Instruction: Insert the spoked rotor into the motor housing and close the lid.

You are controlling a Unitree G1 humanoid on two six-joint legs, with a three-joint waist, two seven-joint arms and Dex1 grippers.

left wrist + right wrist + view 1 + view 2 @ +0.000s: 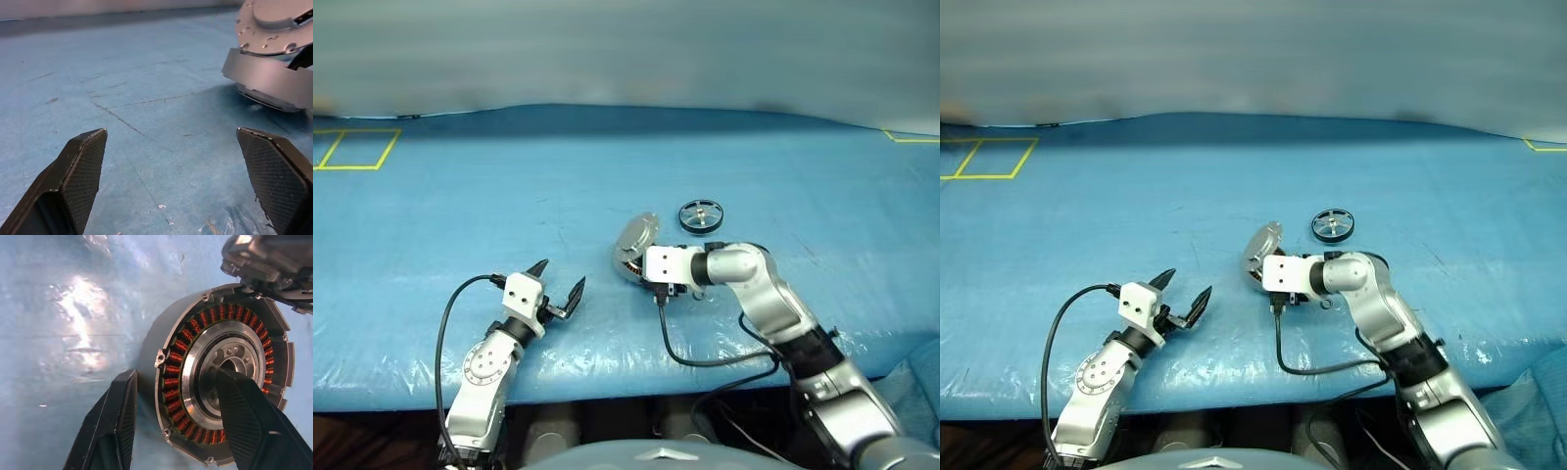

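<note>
Right gripper [176, 426] clamped on motor housing [205, 362]: one finger outside silver wall, other finger inside over central hub, copper windings between. Housing tipped on edge at mid-table, resting on blue table cover [509, 196]. Lid [636, 235] hinged open, standing up behind gripper; housing interior partly hidden from head view by wrist block. Spoked rotor [702, 216] lies flat just beyond, apart from housing, untouched. Left gripper [558, 290] near front edge, jaws wide apart, empty, pointing toward housing, well short of it.
</note>
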